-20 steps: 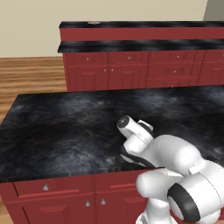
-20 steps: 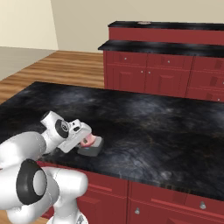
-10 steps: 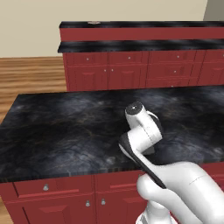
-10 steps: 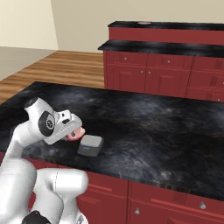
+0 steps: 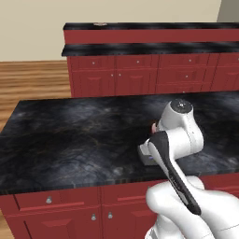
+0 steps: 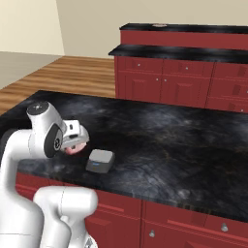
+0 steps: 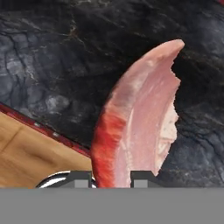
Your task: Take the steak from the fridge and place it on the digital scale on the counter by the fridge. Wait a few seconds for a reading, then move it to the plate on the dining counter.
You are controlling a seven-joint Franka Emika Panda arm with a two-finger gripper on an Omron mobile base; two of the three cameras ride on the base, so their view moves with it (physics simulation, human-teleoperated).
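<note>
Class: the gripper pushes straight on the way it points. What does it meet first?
Probably the black marbled counter top: beyond the steak held in the gripper, that surface lies ahead. Depth is unclear.

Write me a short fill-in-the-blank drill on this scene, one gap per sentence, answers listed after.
1. The claw is shut on the ____.
2. The digital scale sits on the black marbled ____, near its front edge.
3. The top of the digital scale is ____: nothing lies on it.
4. The cabinets below the counter are ____ in colour.

Missing words: steak; counter; bare; red

Wooden floor (image 5: pixel 32 74); beige wall (image 5: pixel 116 11)
</note>
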